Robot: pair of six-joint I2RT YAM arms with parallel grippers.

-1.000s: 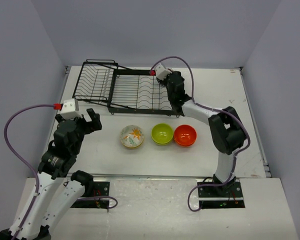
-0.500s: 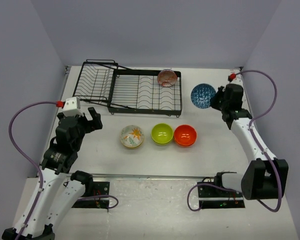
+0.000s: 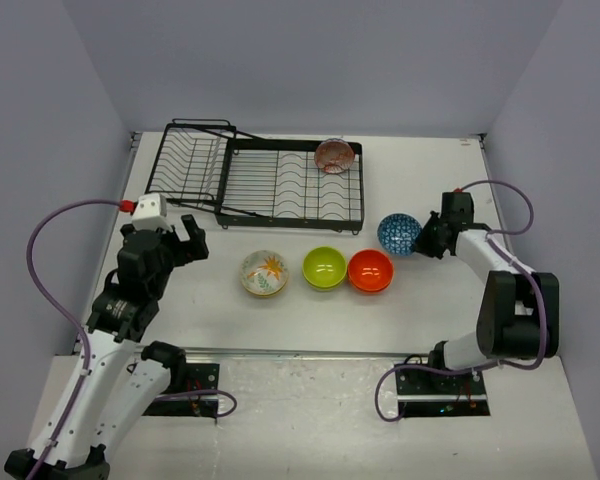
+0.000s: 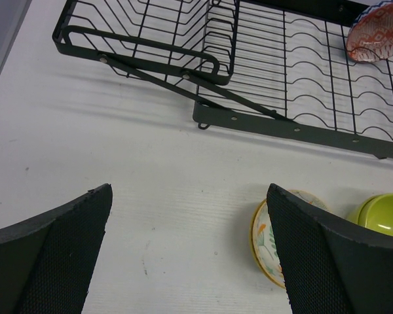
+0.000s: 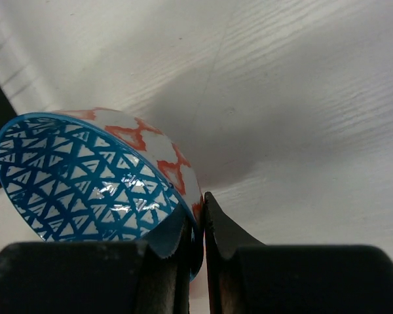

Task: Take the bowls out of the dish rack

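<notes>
Right gripper [image 3: 423,238] has the blue bowl [image 3: 399,234] by its rim: in the wrist view the jaws of the right gripper [image 5: 200,219] are pinched nearly together on the edge, one finger inside the blue-triangle lining of the blue bowl [image 5: 85,176] and one on the white-and-red outside. The bowl sits tipped on edge, its opening facing the gripper's camera. It's out to the right of the orange bowl [image 3: 370,270], near it but apart, and forward of the rack's [image 3: 270,180] right end. Whether its low edge touches the table [image 3: 420,310] I can't tell; the wrist view shows a shadow beneath it and no clear contact. Over on the left, the left gripper [image 3: 185,235] hovers with jaws spread wide and nothing between them; its own camera shows the left gripper [image 4: 188,196] over bare table, just in front of the rack [image 4: 281,72]. One pink bowl [image 3: 334,155] stands on edge in the rack's far right corner; in the left wrist view that pink bowl [image 4: 376,33] is cut off by the frame. The floral bowl [image 3: 264,273], green bowl [image 3: 324,267] and orange bowl line up in front of the rack. From the left wrist, the floral bowl [image 4: 268,239] is half hidden behind a finger, and the green bowl [image 4: 383,212] only peeks in.
</notes>
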